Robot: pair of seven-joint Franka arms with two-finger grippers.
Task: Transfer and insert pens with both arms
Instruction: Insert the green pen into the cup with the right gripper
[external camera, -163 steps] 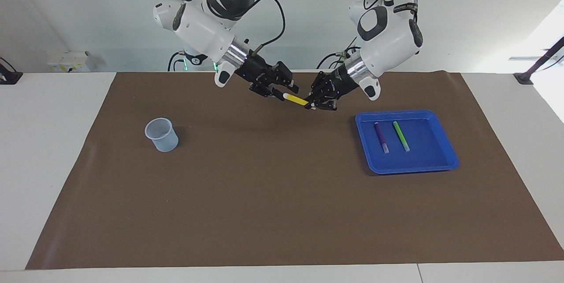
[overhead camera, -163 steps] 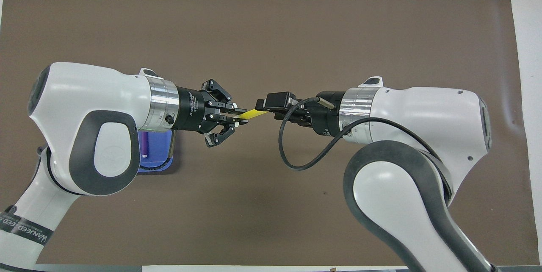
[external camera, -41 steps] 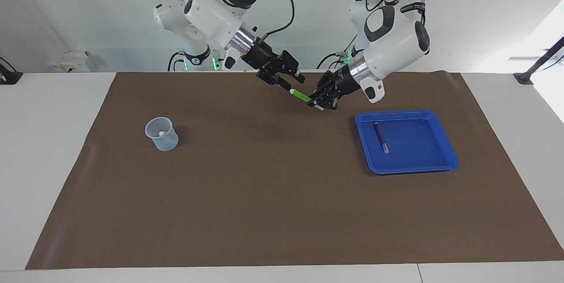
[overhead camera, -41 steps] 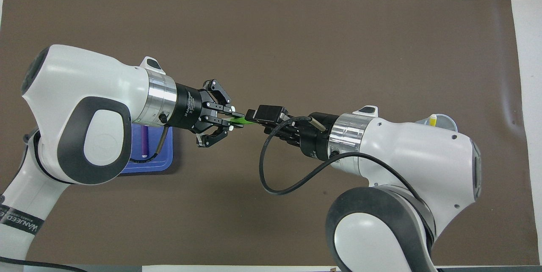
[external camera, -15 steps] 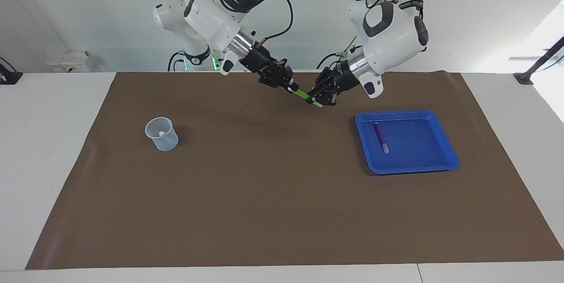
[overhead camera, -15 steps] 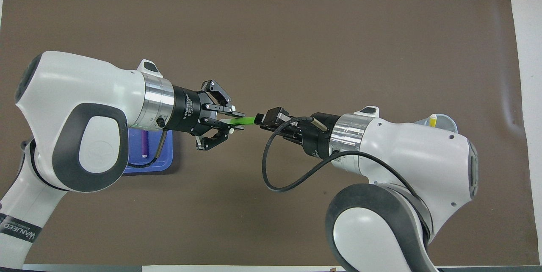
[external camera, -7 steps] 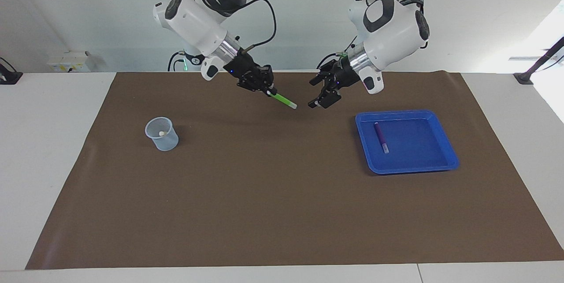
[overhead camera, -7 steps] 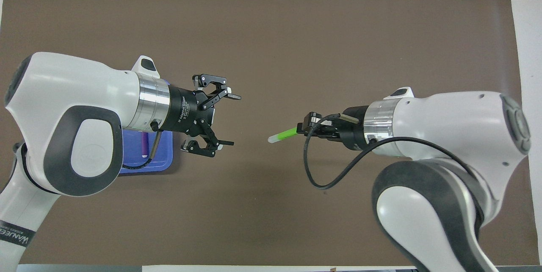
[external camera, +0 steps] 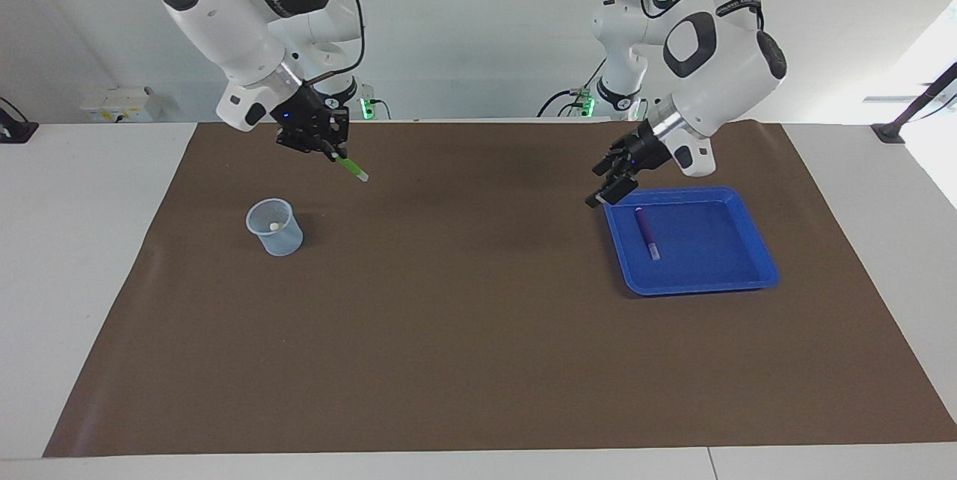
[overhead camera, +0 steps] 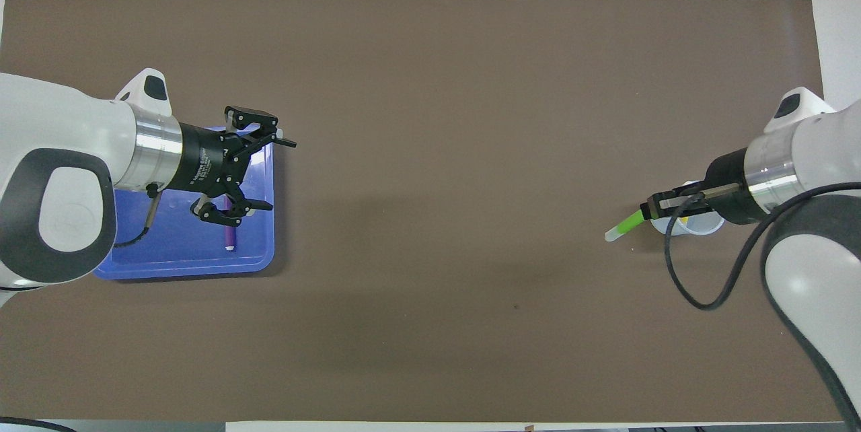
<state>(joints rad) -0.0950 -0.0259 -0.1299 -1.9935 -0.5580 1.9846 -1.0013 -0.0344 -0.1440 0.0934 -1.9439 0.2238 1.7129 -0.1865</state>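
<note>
Right gripper (external camera: 333,153) clamps the green pen (external camera: 350,168), tilted, above the tabletop (external camera: 463,300) beside the cup (external camera: 274,227). Left gripper (external camera: 609,187), wide open, hovers at the tray (external camera: 755,233) over the purple pen (external camera: 647,232). We judge insertion next: upend, lower into cup.

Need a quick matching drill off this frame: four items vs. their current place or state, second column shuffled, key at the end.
Items:
1. green pen
2. purple pen
3. yellow pen
4. left tool

Place or state:
A. open, over the edge of the blue tray
B. held by the right tool, up in the air
C. standing in the clear cup
D. lying in the blue tray

Pairs: 1-B, 2-D, 3-C, 4-A
</note>
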